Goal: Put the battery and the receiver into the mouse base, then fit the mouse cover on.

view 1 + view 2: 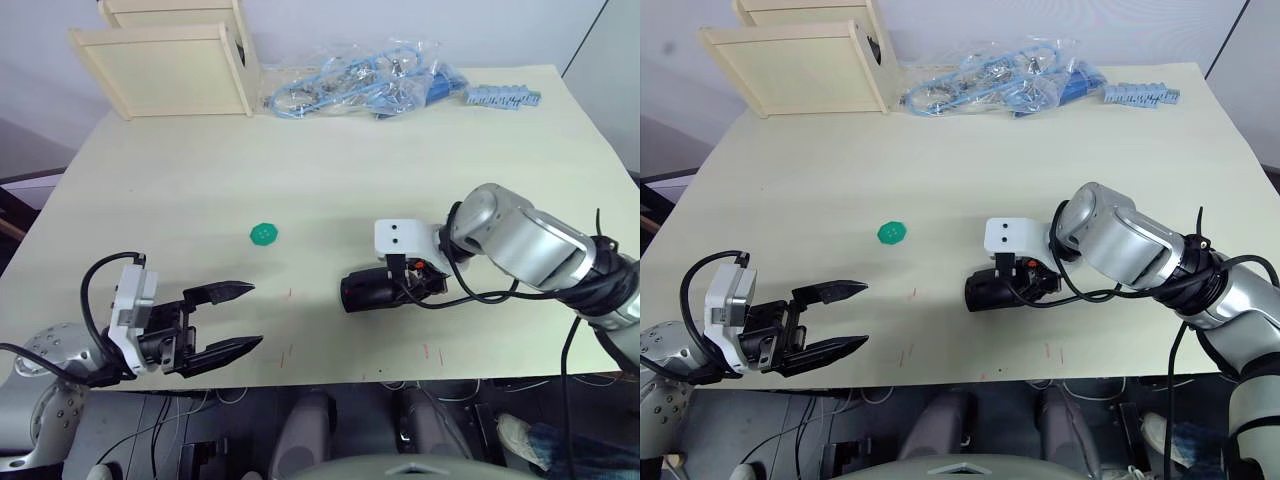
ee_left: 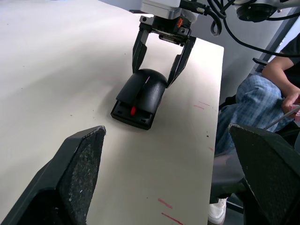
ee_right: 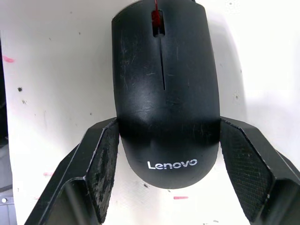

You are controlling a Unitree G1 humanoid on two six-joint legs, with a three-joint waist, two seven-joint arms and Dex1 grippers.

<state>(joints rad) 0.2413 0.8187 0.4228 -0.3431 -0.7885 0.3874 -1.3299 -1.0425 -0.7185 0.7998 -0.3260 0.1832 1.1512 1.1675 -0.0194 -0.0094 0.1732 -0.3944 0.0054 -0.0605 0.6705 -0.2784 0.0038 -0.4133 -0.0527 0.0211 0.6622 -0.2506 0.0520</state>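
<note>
The mouse cover, glossy black with a pale Lenovo mark, sits on top of the mouse base, whose red scroll wheel shows at the front. The assembled mouse lies flat on the table, right of centre near the front edge. My right gripper straddles the mouse's rear with its fingers pressed against both sides. My left gripper hovers open near the front left edge, pointing toward the mouse, with nothing between its fingers. The battery and the receiver are hidden.
A round green disc lies between the grippers, further back. At the back stand a wooden box, a bag of blue cables and a blue plastic strip. A person's leg is beside the table's front edge.
</note>
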